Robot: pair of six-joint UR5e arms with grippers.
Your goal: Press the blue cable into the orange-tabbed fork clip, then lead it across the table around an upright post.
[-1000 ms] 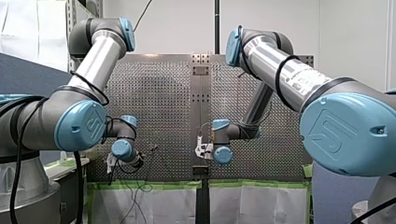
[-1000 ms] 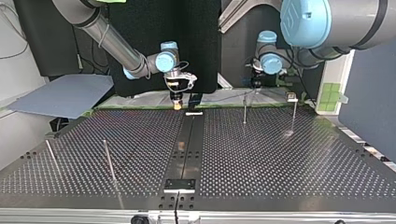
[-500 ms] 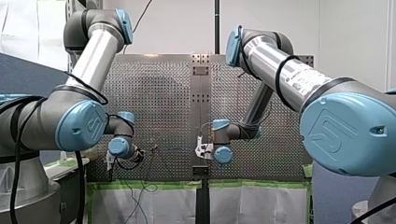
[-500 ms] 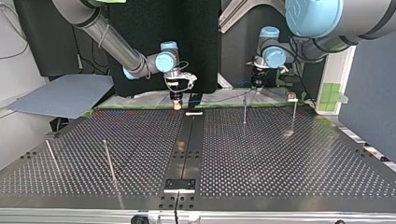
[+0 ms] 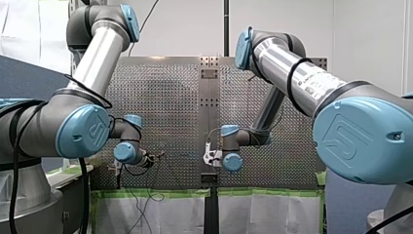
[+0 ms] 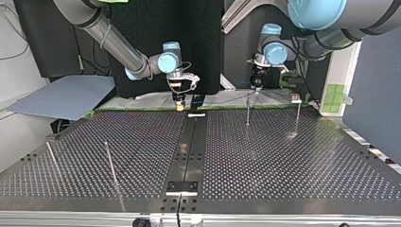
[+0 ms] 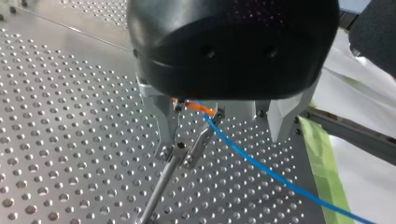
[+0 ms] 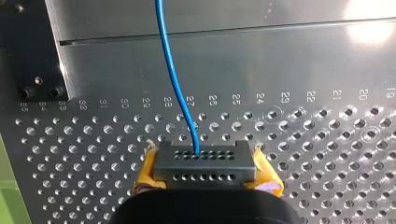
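Your right gripper [image 8: 208, 170] has its yellow pads [image 8: 145, 173] pressed against both sides of a dark perforated connector block [image 8: 205, 161], so it is closed on that block. The blue cable [image 8: 175, 79] comes straight out of the block and runs ahead over the numbered holes onto a plain metal strip. In the top view, that gripper sits low at the middle of the table [image 6: 283, 161] edge nearest the arms, right by the dark centre strip [image 6: 189, 146].

Over to your left gripper [image 6: 256, 86]: it hangs above the same edge, further toward the top view's right, just above a slim upright post [image 6: 248, 111]. From its wrist camera, the cable passes under the black gripper body, meets the orange tab of the fork clip [image 7: 197, 108], then slants away toward the green tape [image 7: 327, 172] on the table's edge. The post's top stands just beside the cable there. This gripper is open, but you cannot tell whether the cable is seated in the clip. A second post [image 6: 298, 116] stands nearer that edge's corner.
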